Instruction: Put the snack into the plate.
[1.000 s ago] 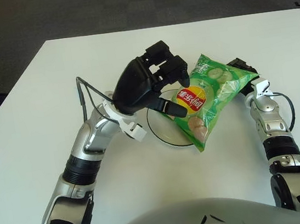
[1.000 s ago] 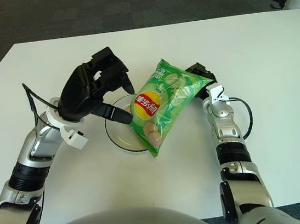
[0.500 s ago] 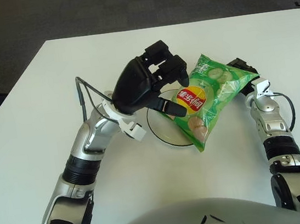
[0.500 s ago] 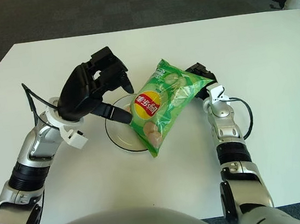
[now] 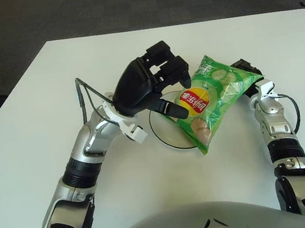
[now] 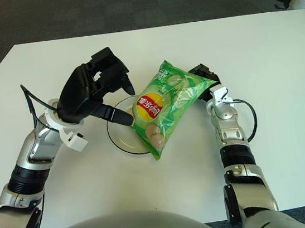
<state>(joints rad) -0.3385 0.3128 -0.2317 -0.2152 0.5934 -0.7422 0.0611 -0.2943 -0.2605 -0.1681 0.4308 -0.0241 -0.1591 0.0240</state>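
White table (image 5: 39,106) — glossy crinkled snack (image 5: 209,98) over round plate (image 5: 163,132)

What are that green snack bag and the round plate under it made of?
The snack bag looks like thin glossy plastic film: it crinkles and carries bright highlights. The plate seems clear glass or plastic, since the white table shows through it; which one, I cannot tell.

Snack (image 5: 209,98) (green bag) lies across plate (image 5: 163,132).

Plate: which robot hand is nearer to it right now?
Left. The left robot hand hovers over the plate's left rim, one finger reaching toward the snack bag. The right robot hand sits farther right, at the bag's far corner, mostly hidden behind it.
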